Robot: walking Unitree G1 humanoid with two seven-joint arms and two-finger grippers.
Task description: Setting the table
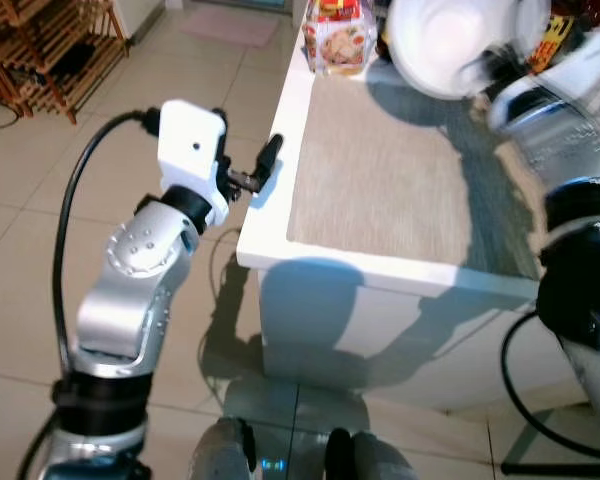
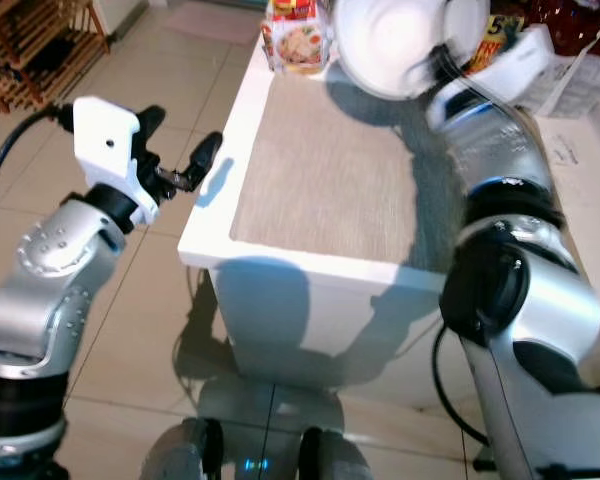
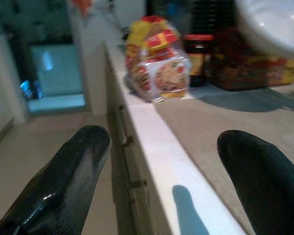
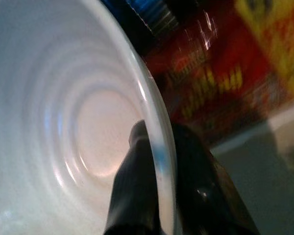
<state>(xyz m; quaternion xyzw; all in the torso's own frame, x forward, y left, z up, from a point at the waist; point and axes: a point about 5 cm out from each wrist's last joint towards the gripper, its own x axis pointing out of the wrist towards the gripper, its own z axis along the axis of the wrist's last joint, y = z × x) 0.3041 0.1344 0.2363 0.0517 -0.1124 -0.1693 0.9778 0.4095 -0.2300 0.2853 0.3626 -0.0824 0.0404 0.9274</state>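
Right wrist view, right claw (image 4: 159,161) pinching white bowl (image 4: 63,112) (labels blurred)

The bench (image 1: 280,160) is viewed steeply downward from the head by both eye views. Its edge is seen along by the left wrist view; the bowl (image 4: 63,122) is viewed close by the right.

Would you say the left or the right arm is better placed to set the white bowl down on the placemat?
Right. The right gripper is shut on the white bowl's rim, above the placemat's far end. The left gripper is open beside the table's left edge.
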